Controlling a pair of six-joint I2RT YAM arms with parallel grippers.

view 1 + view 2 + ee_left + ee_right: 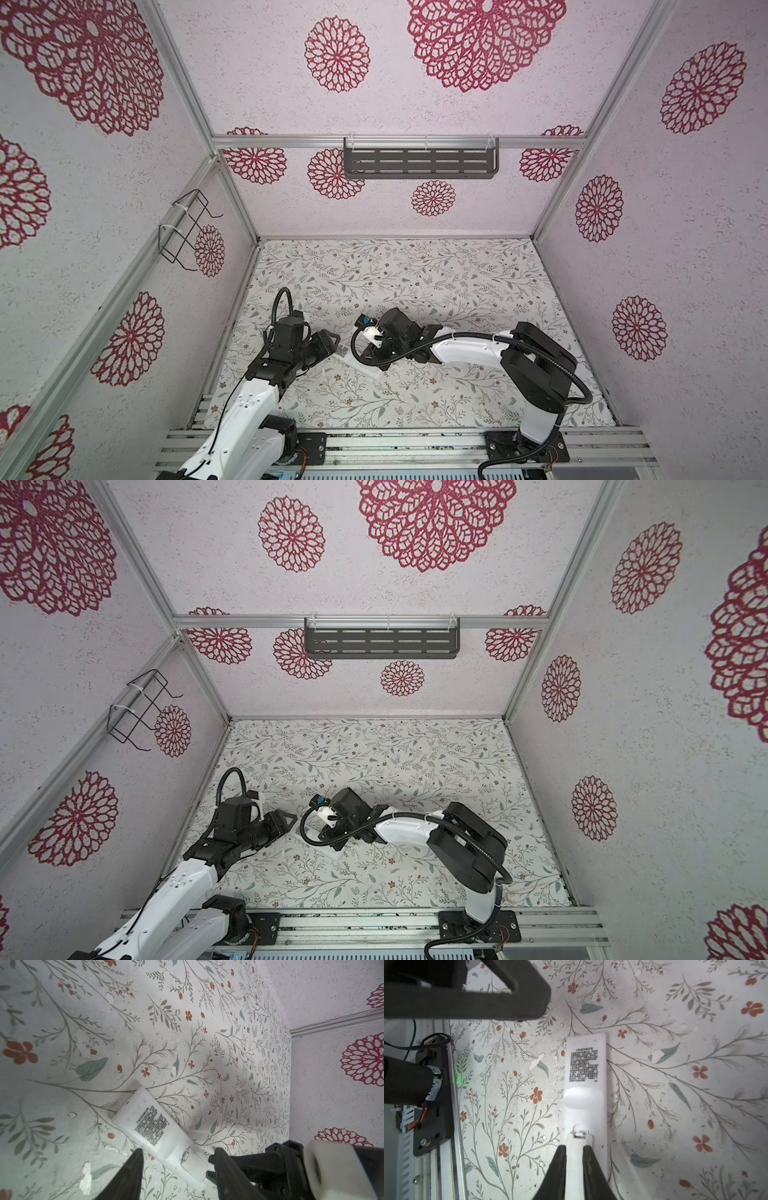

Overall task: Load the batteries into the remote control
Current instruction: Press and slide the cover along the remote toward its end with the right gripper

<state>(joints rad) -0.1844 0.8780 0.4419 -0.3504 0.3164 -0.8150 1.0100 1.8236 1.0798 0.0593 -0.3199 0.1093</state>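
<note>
**Remote back-up between both claws, no batteries in sight**

We have the remote control [585,1064] lying back-up, running straight out ahead of the right claw [574,1147]. That claw is narrow, its fingers pinching a slim white panel with a latch tab. We read the panel as the battery cover [575,1165].

The left claw [176,1153] is wide, one finger either side of the remote's latch end, with no clear clamp. We see no batteries in any view.

We expect light, stiff, slick plastic. Grip across the long edges, not the thin cover, which probably flexes.

The floral table covering [675,1105] is flat, with chipped spots [656,1056], so the remote may skate. Patterned walls [336,54] close us in. The slotted shelf [419,162] and wire rack [187,228] sit well away from both claws.
</note>
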